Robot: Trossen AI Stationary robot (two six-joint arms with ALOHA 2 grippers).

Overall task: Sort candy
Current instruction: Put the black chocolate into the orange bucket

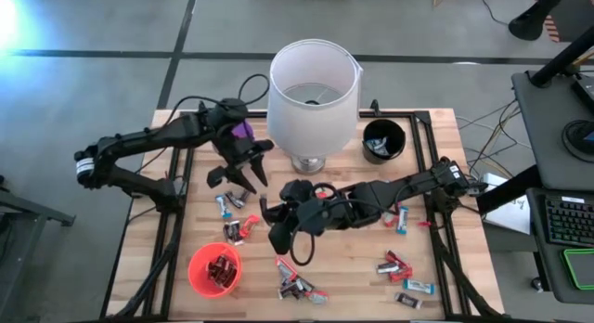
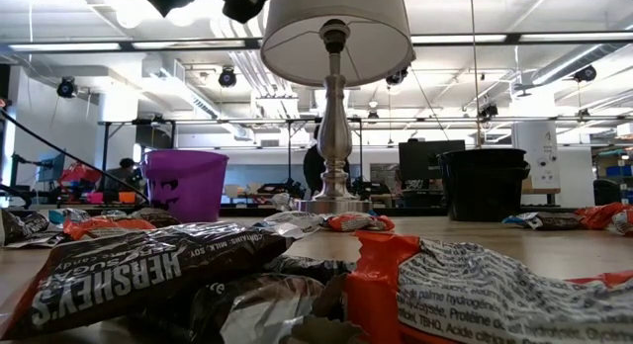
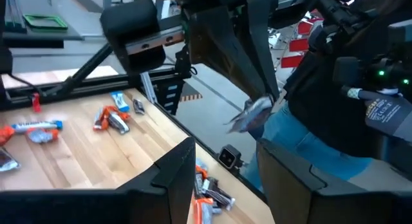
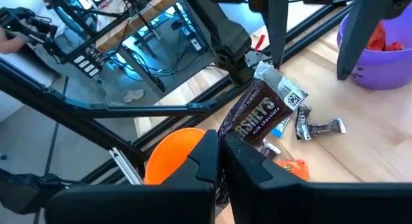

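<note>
Crinkly foil wrappers make the candy (image 1: 397,265) light, soft and slippery, best pinched across the flat middle. Bars lie scattered over the wooden tabletop (image 1: 436,212). Right pincer (image 4: 222,161) is clenched on a dark Hershey's bar (image 4: 254,118); left pincer (image 1: 243,172) hangs released, empty. A lamp (image 1: 313,91) crowds the middle, with the purple cup (image 1: 214,270) near.

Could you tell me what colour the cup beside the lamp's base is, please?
The cup is purple, with a dark face printed on it; the low view shows it best.

Glossy-wrapped candy (image 1: 406,272) lies on a pale wood-plank table (image 1: 353,277).
</note>
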